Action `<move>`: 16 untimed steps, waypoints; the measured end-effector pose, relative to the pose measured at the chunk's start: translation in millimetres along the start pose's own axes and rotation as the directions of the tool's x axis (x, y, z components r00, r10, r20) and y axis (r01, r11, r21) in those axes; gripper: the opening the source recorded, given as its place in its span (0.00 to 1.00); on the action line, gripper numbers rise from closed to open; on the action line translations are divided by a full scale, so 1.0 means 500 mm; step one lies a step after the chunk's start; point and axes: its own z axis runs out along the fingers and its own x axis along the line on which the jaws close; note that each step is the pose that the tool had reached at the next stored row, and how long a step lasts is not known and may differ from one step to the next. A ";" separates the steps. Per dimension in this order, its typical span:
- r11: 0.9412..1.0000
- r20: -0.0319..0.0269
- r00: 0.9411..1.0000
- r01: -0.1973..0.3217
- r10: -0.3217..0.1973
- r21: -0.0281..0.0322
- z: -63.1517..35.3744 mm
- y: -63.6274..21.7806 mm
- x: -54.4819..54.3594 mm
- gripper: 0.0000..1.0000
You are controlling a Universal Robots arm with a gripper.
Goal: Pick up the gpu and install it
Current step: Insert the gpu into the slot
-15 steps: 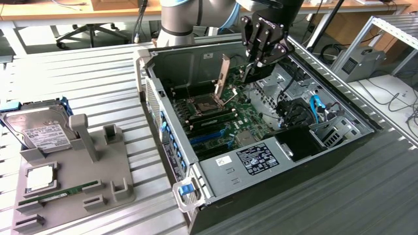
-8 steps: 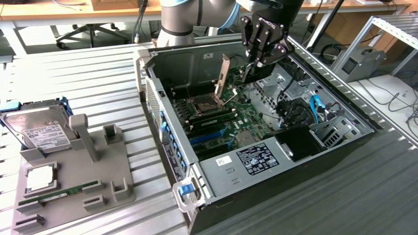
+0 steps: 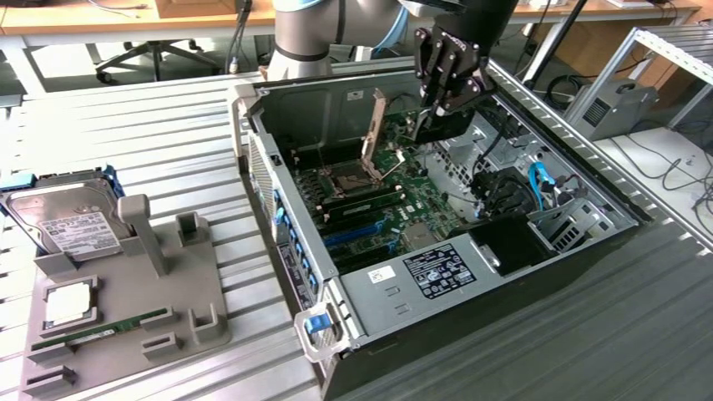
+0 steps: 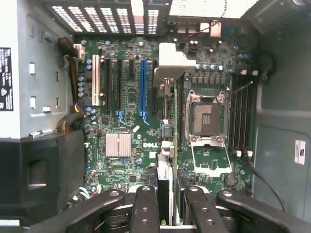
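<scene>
My gripper (image 3: 452,98) hangs over the back of the open computer case (image 3: 373,284), shut on the gpu (image 3: 435,127). The gpu is held on edge above the motherboard (image 3: 390,213), with its silver end bracket (image 3: 376,125) toward the case's rear wall. In the wrist view the gpu (image 4: 165,182) runs edge-on between my fingers (image 4: 146,208), its bracket (image 4: 172,60) at the far end. It hovers between the blue expansion slot (image 4: 142,90) and the open CPU socket (image 4: 206,119), apart from the board.
A grey fixture (image 3: 167,301) on the exterior view's left carries a hard drive (image 3: 73,230), a CPU (image 3: 69,302) and a RAM stick (image 3: 100,327). Black cables, a blue cable (image 3: 543,185) and drive bays crowd the case's right side. The arm's base (image 3: 306,33) stands behind the case.
</scene>
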 end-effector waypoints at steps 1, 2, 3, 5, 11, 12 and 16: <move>1.000 0.000 1.000 -0.015 0.015 0.000 0.000 0.000 0.000 0.26; 1.000 0.000 1.000 -0.019 0.019 0.000 0.000 0.000 0.000 0.26; 1.000 0.000 1.000 -0.019 0.019 0.000 0.000 0.000 0.000 0.26; 1.000 0.000 1.000 -0.019 0.019 0.000 0.000 0.000 0.000 0.26; 1.000 0.000 1.000 -0.019 0.019 0.000 0.000 0.000 0.003 0.26; 1.000 0.000 1.000 -0.019 0.019 0.000 0.000 0.000 0.003 0.26; 1.000 0.000 1.000 -0.019 0.019 0.000 0.000 0.000 0.007 0.26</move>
